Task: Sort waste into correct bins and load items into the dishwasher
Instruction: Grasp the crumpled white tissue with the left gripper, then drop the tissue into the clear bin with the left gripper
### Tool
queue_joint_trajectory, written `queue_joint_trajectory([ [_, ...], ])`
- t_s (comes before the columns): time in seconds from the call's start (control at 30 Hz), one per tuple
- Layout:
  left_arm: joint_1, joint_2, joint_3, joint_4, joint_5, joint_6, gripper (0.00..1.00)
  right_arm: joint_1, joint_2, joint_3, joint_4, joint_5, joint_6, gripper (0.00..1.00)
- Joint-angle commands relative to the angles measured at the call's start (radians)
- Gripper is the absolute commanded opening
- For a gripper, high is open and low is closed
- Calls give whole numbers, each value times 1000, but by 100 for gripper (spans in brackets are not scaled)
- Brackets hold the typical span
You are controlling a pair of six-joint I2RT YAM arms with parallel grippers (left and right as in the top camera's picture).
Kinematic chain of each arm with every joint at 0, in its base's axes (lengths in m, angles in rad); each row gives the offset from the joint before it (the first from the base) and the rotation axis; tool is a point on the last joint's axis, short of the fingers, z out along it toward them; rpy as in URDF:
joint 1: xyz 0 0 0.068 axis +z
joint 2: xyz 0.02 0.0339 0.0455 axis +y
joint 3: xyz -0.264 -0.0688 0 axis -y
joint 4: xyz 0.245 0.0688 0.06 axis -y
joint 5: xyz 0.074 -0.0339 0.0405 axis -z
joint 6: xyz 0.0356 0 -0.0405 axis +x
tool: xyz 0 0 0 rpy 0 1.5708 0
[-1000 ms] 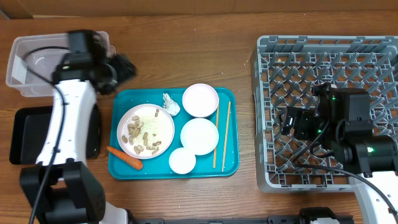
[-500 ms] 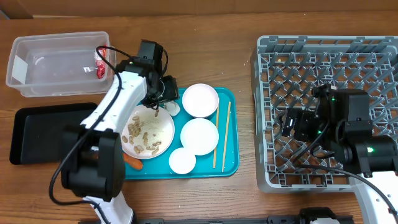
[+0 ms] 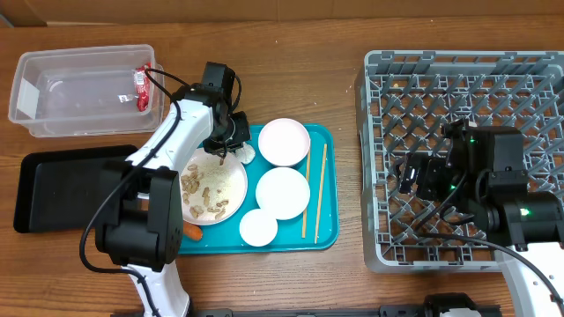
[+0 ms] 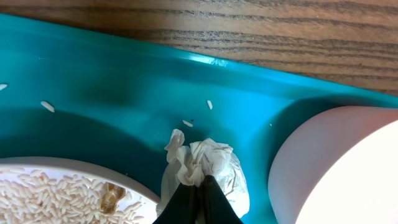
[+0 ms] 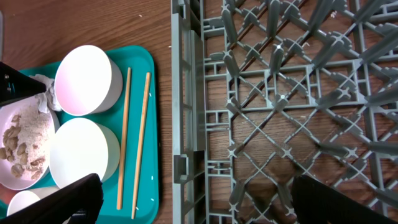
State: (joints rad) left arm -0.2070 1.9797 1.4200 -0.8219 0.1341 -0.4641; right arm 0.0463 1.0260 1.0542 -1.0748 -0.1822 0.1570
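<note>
My left gripper point(image 3: 231, 145) is down on the teal tray, its fingertips point(image 4: 200, 182) shut on the crumpled white tissue ball point(image 4: 214, 165), which still rests on the tray beside the plate point(image 3: 231, 172) of rice and peanut shells point(image 3: 201, 198). The red wrapper point(image 3: 141, 85) lies in the clear tub point(image 3: 53, 97). The carrot point(image 3: 189, 232) pokes out under my left arm. Two white bowls point(image 3: 284, 141) point(image 3: 282, 192), the cup point(image 3: 258, 227) and the chopsticks point(image 3: 315, 189) sit on the tray. My right gripper point(image 5: 202, 199) hangs open over the grey dish rack point(image 3: 529, 79), holding nothing.
The black tray point(image 3: 53, 189) sits at the left, in front of the clear tub. The teal tray point(image 3: 328, 231) lies mid-table, with loose rice grains point(image 4: 47, 106) on it. A strip of bare wooden table point(image 3: 351, 176) separates it from the rack.
My left arm has swung from the clear tub, where the red wrapper now lies, to the teal tray. Its jaws have closed on the tissue ball. The right arm is unmoved.
</note>
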Motion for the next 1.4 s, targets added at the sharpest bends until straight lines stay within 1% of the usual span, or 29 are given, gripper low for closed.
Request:
queue_joint_trajectory([
  [0.0,26,-20,54,-19,-11,5,4,-3,3,20,-2,6,-1,100],
  [0.07,54,-36,126,-71,-11,6,4,-3,3,20,-3,10,-1,100],
  [0.17,148,-69,291,-163,-13,19,4,-3,3,20,-3,17,-1,100],
  [0.23,199,-79,354,-173,-15,24,4,-3,3,20,-5,17,-1,100],
  [0.33,291,-80,411,-150,-58,23,4,-3,3,20,-5,17,0,100],
  [0.5,435,-70,410,-48,-92,23,4,-3,3,20,-4,17,0,100],
  [0.53,452,-68,408,-30,-95,23,8,-3,3,20,-4,17,0,100],
  [0.57,463,-68,408,-22,-102,23,16,-3,3,20,-4,17,0,100],
  [0.6,474,-68,408,-17,-121,23,28,-3,3,20,-4,17,0,100],
  [0.63,479,-68,408,-14,-129,23,42,-3,3,20,-4,17,0,100],
  [0.67,484,-68,408,-11,-135,23,52,-3,3,20,-3,17,0,100],
  [0.8,480,-69,408,-44,-128,24,51,-3,3,20,-4,17,0,100],
  [0.87,472,-69,408,-121,-71,24,48,-3,3,20,-5,17,0,100],
  [0.93,465,-69,408,-255,-2,26,47,-3,3,20,-5,16,0,100],
  [1.0,453,-69,408,-390,14,51,51,-3,3,20,0,17,0,100],
  [1.1,433,-69,408,-544,13,101,56,-3,3,20,16,16,0,100],
  [1.13,422,-69,408,-603,12,137,57,-3,3,20,26,16,0,100],
  [1.2,406,-69,408,-671,12,177,59,-2,6,20,40,2,0,100],
  [1.27,384,-69,408,-724,12,230,59,-2,17,22,44,-45,-1,97],
  [1.37,362,-77,408,-769,7,257,59,0,36,48,10,-83,-1,94],
])
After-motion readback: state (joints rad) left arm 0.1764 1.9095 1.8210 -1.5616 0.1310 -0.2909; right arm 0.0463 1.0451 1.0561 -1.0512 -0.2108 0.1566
